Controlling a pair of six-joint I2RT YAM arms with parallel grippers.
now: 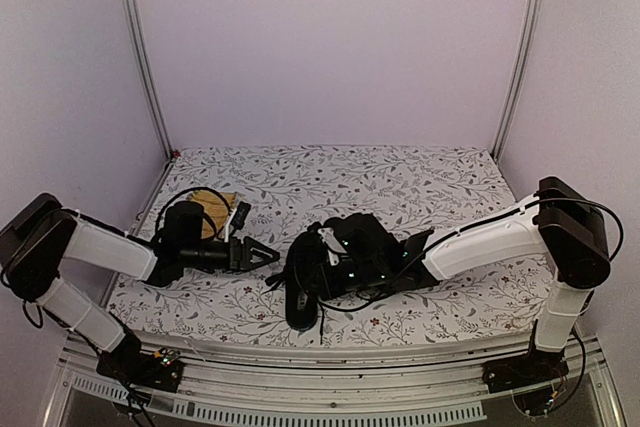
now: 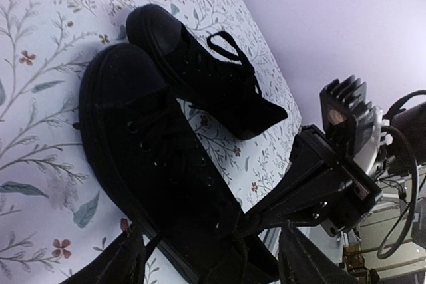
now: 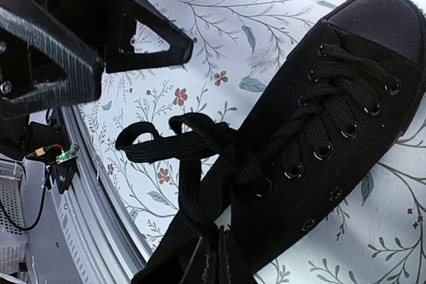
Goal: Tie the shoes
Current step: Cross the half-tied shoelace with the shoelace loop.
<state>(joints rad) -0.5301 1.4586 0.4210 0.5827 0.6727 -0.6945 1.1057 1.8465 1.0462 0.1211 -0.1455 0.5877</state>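
Now, your left end effector (image 1: 262,253) is released, its fingers spread with nothing between them, just left of the shoes (image 1: 330,262) in the middle of the worktop (image 1: 440,172). Your right end effector (image 3: 212,261) is clenched at the ankle end of the nearer shoe (image 3: 333,124). Lace strands run down into it, but you cannot tell from these views whether it truly pinches one.

Between the two, a flat loop (image 3: 152,145) of lace sticks out sideways from that shoe toward the left fingers (image 3: 143,34). That loop looks like your target. Bring the left end effector in low and level so the loop crosses the gap between its fingers. Close on the loop's outer half, not on the knot. Hold the right side firm so the shoe does not slide, and draw outward steadily, since a jerk could tug the bow apart.

The farther shoe (image 2: 200,71) shows a loop of its own and probably needs nothing now. The yellow sandal (image 1: 212,209) behind the left arm is out of the way.
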